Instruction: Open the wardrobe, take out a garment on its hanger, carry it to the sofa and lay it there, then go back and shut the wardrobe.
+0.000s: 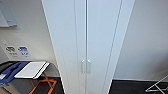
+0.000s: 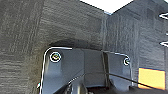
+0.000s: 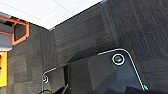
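1. The wardrobe (image 1: 86, 45) stands straight ahead in the head view, tall and white, running from the top edge of the picture down to the bottom. Its two doors are shut, meeting at the middle seam.
2. The two small handles (image 1: 85, 66) sit side by side at that seam, low in the picture.
3. White wall (image 1: 145, 37) runs on both sides of the wardrobe. To its left, a white-topped stand on an orange frame stands near the wardrobe's side. To its right, a thin metal rack (image 1: 157, 86) shows at the corner, well apart from the doors.
4. With the doors shut, what hangs inside the wardrobe is hidden.
5. The wrist views look down on dark grey carpet (image 2: 25, 50). The right wrist view also shows the wardrobe's white base and the orange frame (image 3: 21, 31) beside it.
6. Whether either hand's fingers are spread or pressed together, I cannot tell.
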You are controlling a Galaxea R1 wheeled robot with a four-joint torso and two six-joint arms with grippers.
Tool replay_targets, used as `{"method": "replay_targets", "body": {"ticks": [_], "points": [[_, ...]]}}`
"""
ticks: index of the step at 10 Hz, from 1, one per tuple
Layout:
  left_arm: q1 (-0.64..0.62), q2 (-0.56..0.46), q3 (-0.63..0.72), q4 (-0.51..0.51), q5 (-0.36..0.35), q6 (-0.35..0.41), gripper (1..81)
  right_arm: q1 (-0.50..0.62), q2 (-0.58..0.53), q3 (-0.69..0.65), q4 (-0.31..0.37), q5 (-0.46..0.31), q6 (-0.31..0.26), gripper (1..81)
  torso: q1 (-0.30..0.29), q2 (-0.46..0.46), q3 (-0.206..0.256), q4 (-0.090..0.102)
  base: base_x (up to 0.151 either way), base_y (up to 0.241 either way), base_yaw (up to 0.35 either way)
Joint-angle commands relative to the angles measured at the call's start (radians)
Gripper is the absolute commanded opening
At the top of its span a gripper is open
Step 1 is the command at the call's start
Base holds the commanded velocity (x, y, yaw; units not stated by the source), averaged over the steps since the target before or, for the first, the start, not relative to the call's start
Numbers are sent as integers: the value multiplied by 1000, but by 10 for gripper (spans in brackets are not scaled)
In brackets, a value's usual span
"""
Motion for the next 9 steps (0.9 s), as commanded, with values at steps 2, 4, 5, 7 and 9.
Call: {"method": "replay_targets", "body": {"ticks": [2, 4, 5, 7, 9], "points": [[112, 140, -189, 140, -131, 4, 811, -128, 192, -199, -125, -17, -12, 811, 0, 0, 0, 0, 0, 0, 0], [173, 236, -364, 157, -177, 4, 811, -194, 284, -328, -171, -17, -46, 811, -1, -1, 1, 0, 0, 0, 0], [196, 285, -445, 167, -203, 4, 811, -215, 315, -373, -189, -15, -58, 811, -1, -1, 1, 0, 0, 0, 0], [228, 374, -575, 190, -202, 4, 811, -240, 335, -387, -211, -17, -66, 811, -2, -1, 1, 0, 0, 0, 0], [233, 459, -690, 201, -191, 3, 811, -251, 350, -387, -212, -19, -78, 811, -3, -2, 2, 0, 0, 0, 0]]}}
